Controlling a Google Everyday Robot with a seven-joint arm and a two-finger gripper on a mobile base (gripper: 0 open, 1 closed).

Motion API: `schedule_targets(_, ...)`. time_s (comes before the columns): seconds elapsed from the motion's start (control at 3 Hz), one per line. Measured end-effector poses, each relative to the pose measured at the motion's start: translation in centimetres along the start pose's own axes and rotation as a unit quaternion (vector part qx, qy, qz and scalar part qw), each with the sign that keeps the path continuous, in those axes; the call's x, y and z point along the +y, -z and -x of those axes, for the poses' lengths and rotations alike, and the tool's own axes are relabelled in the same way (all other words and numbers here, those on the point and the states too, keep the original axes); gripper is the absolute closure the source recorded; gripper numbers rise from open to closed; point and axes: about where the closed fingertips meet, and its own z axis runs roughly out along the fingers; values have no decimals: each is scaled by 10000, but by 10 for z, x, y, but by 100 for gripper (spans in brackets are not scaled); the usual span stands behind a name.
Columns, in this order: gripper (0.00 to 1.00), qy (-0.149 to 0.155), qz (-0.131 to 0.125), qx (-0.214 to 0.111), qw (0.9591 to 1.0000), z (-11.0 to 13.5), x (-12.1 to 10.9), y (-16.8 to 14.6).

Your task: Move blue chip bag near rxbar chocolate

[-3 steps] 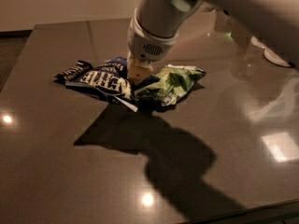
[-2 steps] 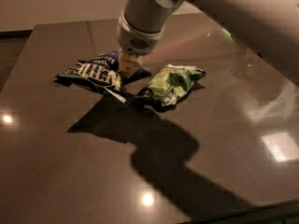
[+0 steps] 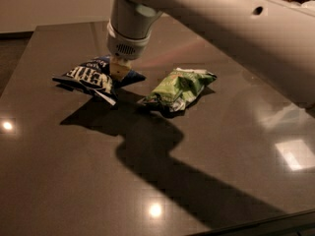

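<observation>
The blue chip bag (image 3: 86,77) is dark blue with white lettering and hangs from my gripper above the left part of the dark glossy table (image 3: 59,181). My gripper (image 3: 119,69) comes down from above onto the bag's right half, its tan fingertips pressed together on the bag's top. The bag's right end sticks out past the fingers. The rxbar chocolate is out of view, or hidden behind my arm.
A smaller light green chip bag (image 3: 179,87) lies just right of the blue bag, with a narrow gap between them. My thick white arm (image 3: 236,28) crosses the upper right. The table's front edge runs along the bottom right.
My gripper has moved left with the blue bag. A gap has opened between the blue bag and the green bag, which has stayed put.
</observation>
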Motion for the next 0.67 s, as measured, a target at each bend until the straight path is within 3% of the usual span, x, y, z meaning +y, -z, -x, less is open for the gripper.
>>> schedule_targets(0.33, 100, 44, -179, 71, 9998, 15, -10, -22)
schedule_targets(0.67, 82, 66, -286, 147, 9995, 27, -19, -38)
